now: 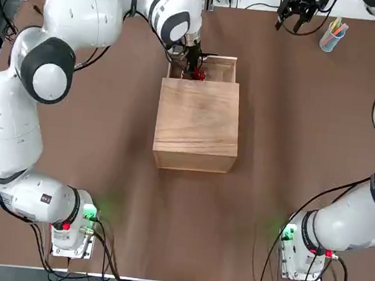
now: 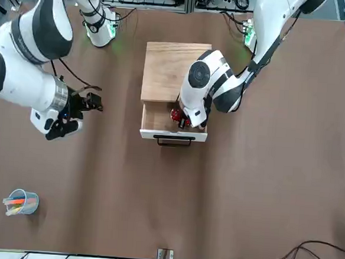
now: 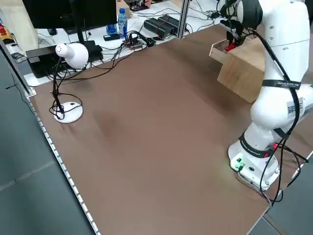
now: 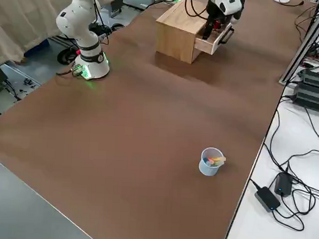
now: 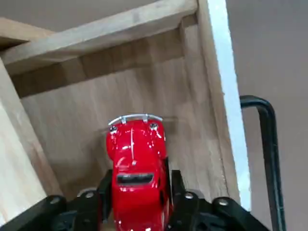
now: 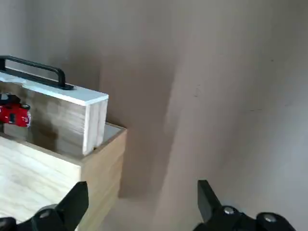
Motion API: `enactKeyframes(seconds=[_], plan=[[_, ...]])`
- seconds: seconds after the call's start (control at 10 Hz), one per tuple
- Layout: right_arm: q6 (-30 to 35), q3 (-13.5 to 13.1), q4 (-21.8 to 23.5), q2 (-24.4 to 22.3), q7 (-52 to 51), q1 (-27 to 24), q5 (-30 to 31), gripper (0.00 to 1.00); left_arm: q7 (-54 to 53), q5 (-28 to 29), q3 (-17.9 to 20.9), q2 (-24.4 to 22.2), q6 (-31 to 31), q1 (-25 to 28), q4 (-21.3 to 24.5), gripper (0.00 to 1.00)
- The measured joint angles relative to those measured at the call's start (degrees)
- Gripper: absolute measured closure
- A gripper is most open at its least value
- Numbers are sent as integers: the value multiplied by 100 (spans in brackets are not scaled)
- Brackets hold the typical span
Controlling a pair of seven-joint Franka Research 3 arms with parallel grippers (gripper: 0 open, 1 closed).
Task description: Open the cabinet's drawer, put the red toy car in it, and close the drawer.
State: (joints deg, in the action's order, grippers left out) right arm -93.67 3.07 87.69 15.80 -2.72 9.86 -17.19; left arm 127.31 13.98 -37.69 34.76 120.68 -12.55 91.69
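Observation:
The cabinet (image 1: pixel 197 125) stands mid-table with its drawer (image 1: pixel 223 66) pulled out on the far side, dark handle (image 2: pixel 173 142) facing away from me. Inside the drawer's left part is the red toy car (image 5: pixel 137 163), also visible in the front view as the red toy car (image 2: pixel 176 114). My left gripper (image 5: pixel 139 190) reaches down into the drawer, half open and opening around the car, a finger to each side. Whether the car rests on the drawer floor is unclear. My right gripper (image 6: pixel 139 192) hangs open and empty just to the right of the cabinet.
A pale cup of coloured pens (image 1: pixel 332 36) stands at the far right near the right gripper (image 1: pixel 297 11). A white desk lamp (image 3: pixel 68 54) sits on the table near its left edge. Bare brown tabletop surrounds the cabinet.

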Motion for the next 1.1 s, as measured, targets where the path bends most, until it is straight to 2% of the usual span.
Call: enactKeyframes(seconds=[0.2,0.4,0.6,0.7,0.8,1.1], plan=[[-34,2,-3,136,-1,3,-106,0,1,0,-3,-2,-1,0,-22,32],[-52,3,-8,151,-1,4,-122,0,1,4,-12,-40,-4,-1,-65,29],[-194,5,-11,151,-1,6,-158,0,1,44,-12,-333,-266,22,-155,24],[-285,5,-11,153,0,7,-172,0,-1,53,-10,-592,-428,68,-172,10],[-407,6,-9,167,0,15,-226,0,-98,59,-4,-863,-546,163,-175,1],[-964,18,-3,439,5,115,-851,3,-1032,43,14,-1415,-969,655,-162,4]])
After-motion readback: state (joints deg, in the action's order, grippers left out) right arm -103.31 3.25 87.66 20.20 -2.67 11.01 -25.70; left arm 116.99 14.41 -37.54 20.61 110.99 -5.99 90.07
